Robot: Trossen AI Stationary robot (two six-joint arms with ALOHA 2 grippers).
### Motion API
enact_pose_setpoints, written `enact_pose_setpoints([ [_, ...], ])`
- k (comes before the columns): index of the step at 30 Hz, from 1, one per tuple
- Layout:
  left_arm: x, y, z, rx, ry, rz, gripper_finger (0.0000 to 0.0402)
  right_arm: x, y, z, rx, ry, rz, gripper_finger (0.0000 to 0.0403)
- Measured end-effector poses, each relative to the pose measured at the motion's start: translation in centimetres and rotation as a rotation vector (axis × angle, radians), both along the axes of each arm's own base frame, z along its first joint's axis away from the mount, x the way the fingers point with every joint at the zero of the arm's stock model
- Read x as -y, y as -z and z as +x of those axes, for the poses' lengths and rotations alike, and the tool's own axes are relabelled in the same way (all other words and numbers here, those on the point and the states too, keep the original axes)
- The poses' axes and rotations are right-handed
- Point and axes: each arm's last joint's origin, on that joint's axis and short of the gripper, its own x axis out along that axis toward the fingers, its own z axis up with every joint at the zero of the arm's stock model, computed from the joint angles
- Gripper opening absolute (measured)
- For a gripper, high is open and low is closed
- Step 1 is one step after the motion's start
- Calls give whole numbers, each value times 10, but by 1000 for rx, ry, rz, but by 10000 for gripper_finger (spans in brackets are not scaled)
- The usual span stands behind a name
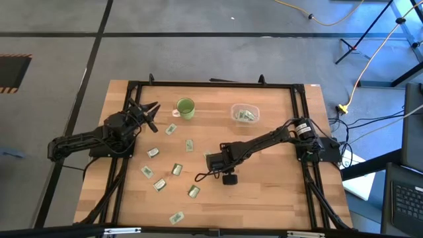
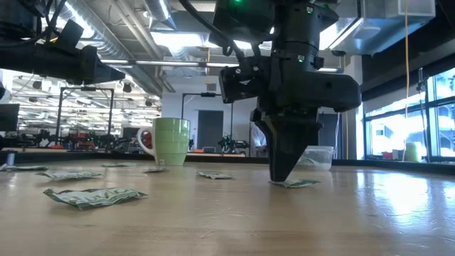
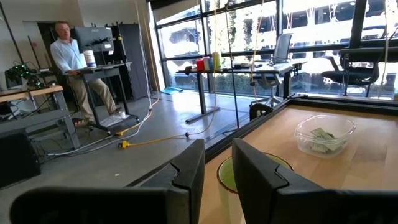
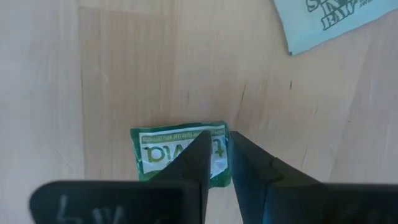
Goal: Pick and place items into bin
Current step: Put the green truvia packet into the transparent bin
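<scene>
Several small green-and-white packets [image 1: 176, 169] lie scattered over the left half of the wooden table [image 1: 277, 198]. My right gripper [image 1: 213, 158] reaches to the table's middle and stands tip-down on the wood [image 2: 283, 178]. In the right wrist view its fingers [image 4: 193, 155] are slightly open over the end of one green packet [image 4: 168, 155], which lies flat [image 2: 298, 183]. The clear bin [image 1: 244, 114] sits at the back right of centre with a few packets inside [image 3: 324, 134]. My left gripper [image 1: 147, 109] hovers at the back left, slightly open [image 3: 217, 152] and holding nothing.
A green mug [image 1: 186, 108] stands at the back between the left gripper and the bin. A pale packet [image 4: 323, 22] lies just beyond the one under my right fingers. A black frame [image 1: 211, 84] borders the table. A person [image 3: 68, 56] stands at a desk far off.
</scene>
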Motion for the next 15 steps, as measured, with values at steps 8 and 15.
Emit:
enact_pose_setpoints([
  [8, 0, 0, 0, 0, 0, 0, 77, 0, 1, -1, -8, 23, 2, 90],
  [15, 0, 0, 0, -1, 0, 1, 77, 2, 1, -2, -27, 28, -3, 132],
])
